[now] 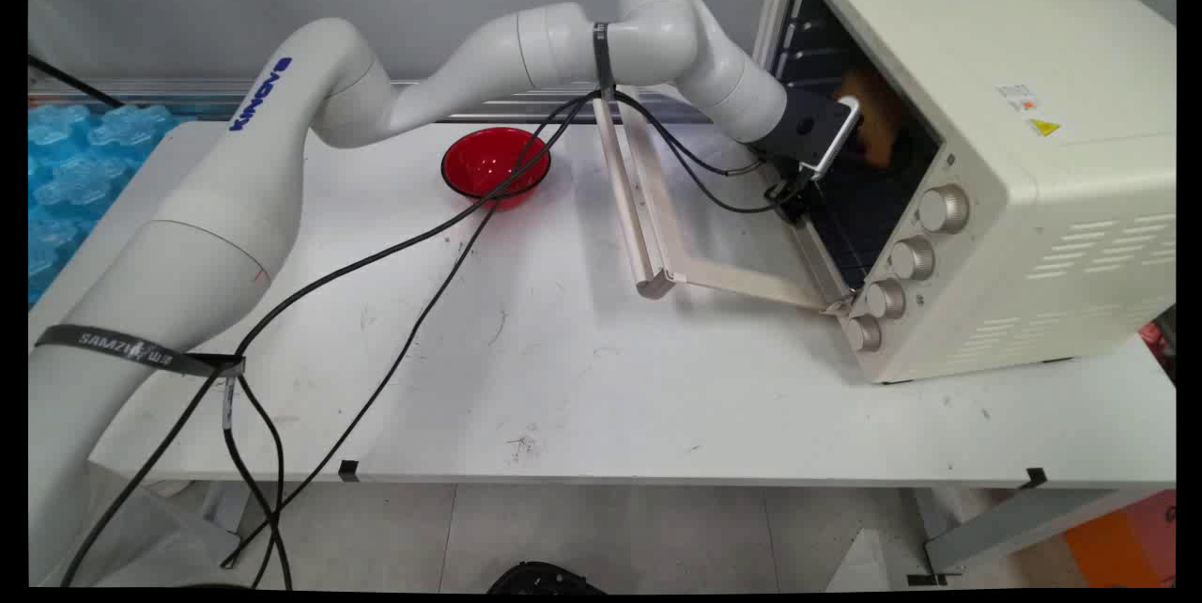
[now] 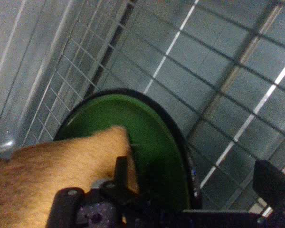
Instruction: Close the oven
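Gripper (image 2: 190, 194) is inside the oven (image 1: 1014, 115), over the wire rack (image 2: 218, 85). Fingers look apart, bread (image 2: 52, 166) lying against the left one (image 2: 121, 173), not clearly clamped. Green plate (image 2: 152, 137) sits right beneath and ahead. Red bowl (image 1: 495, 163) well outside on the table (image 1: 563, 378)

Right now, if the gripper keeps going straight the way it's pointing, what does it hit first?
Probably the green plate on the oven rack, just beyond the gripper; the tan item sits beside one finger. Depth is unclear.
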You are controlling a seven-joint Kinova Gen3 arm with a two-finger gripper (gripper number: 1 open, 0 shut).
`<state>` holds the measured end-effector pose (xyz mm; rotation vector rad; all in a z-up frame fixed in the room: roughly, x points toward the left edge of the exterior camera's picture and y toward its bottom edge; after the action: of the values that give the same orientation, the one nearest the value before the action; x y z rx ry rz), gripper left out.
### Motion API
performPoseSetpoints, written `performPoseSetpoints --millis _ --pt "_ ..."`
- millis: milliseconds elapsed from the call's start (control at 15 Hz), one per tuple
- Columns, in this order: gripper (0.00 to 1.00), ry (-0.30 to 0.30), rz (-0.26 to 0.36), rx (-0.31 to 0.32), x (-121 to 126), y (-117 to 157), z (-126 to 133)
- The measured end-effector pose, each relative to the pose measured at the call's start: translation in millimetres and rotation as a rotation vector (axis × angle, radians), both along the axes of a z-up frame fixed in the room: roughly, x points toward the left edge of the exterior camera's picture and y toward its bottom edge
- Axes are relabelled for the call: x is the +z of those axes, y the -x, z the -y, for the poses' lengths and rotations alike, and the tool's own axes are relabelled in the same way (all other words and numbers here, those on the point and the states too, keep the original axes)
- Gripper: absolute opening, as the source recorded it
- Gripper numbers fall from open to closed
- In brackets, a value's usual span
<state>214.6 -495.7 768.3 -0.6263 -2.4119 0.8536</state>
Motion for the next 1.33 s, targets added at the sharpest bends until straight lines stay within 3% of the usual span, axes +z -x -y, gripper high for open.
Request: performPoseSetpoints --millis 600,1133,1333 --pt "1.00 -0.019 -0.033 0.037 21 -21 -18" --pt "1.00 -0.161 -0.161 0.239 48 -64 -38" --pt "1.00 -0.236 -0.227 0.364 59 -89 -44"
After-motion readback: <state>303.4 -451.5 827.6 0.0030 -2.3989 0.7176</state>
